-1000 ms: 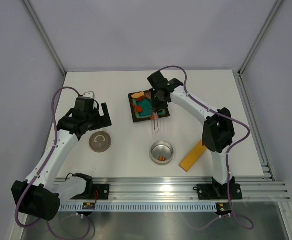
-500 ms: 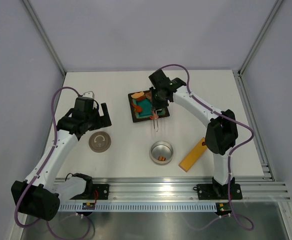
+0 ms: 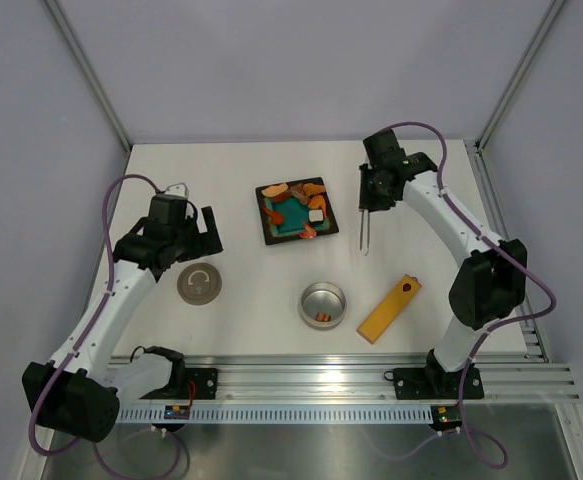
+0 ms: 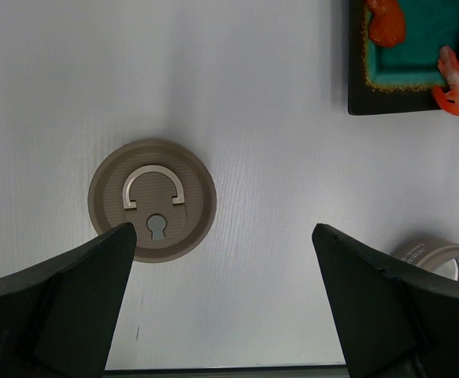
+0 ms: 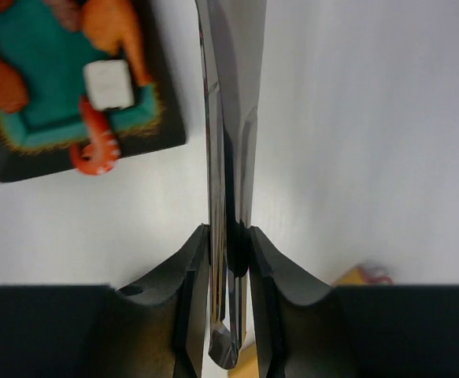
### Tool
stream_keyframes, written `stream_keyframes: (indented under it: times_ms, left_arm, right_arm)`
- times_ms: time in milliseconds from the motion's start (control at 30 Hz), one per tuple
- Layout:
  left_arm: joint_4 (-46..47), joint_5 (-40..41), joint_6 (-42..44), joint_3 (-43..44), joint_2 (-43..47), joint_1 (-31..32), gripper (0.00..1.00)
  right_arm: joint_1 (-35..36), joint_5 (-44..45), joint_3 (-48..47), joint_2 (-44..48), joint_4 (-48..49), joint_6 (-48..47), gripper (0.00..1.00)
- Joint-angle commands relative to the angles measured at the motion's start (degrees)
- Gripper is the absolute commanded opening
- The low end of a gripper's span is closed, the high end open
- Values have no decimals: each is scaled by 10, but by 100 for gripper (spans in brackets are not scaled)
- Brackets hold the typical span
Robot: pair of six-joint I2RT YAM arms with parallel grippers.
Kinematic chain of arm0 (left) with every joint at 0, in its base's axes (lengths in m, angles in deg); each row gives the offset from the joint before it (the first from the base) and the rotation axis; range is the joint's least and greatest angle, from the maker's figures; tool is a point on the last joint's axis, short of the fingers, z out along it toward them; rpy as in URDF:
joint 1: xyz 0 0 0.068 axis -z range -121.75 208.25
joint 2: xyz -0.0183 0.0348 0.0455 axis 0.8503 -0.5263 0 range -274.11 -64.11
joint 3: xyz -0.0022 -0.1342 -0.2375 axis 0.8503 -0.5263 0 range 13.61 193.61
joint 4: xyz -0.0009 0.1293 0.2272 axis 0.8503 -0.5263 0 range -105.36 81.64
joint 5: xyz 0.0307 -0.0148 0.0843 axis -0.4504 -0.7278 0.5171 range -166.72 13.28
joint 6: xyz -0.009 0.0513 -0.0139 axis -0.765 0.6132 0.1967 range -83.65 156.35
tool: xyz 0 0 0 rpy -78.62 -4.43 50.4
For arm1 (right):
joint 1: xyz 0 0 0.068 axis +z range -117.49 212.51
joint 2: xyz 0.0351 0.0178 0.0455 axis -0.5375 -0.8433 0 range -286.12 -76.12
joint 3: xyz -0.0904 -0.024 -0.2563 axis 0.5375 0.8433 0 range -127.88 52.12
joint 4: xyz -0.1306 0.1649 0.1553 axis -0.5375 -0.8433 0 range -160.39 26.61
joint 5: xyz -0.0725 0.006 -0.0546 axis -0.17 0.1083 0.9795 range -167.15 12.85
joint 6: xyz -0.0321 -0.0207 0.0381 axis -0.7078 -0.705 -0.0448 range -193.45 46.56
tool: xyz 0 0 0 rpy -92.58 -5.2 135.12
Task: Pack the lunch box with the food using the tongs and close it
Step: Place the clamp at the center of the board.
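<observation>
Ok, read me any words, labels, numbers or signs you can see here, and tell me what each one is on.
Nothing here can be read and quoted.
lunch box: what looks like tiny print on its rim in the left wrist view, too small to read.
lid: no lettering, only a raised arch and a keyhole-shaped mark.
yellow-orange bar: a red spot near one end, no readable text.

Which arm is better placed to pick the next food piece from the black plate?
Right: the right hand holds the tongs beside the plate; the left hand hangs open over the lid.
</observation>
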Motion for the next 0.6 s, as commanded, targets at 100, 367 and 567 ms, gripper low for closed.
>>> stream_keyframes:
  times_ms: [100,367,567]
  left_arm:
    - [15,2,1,-9,23,2,99]
    - [2,12,5,0,29,2,99]
    - [-1,16,1,-7,39,2,99]
  right_arm:
    - [-72,9,19,-77,7,-87,32]
    - [-81,60,15,-149,101,-114,74]
    - [-82,98,56,-119,140,-75,87]
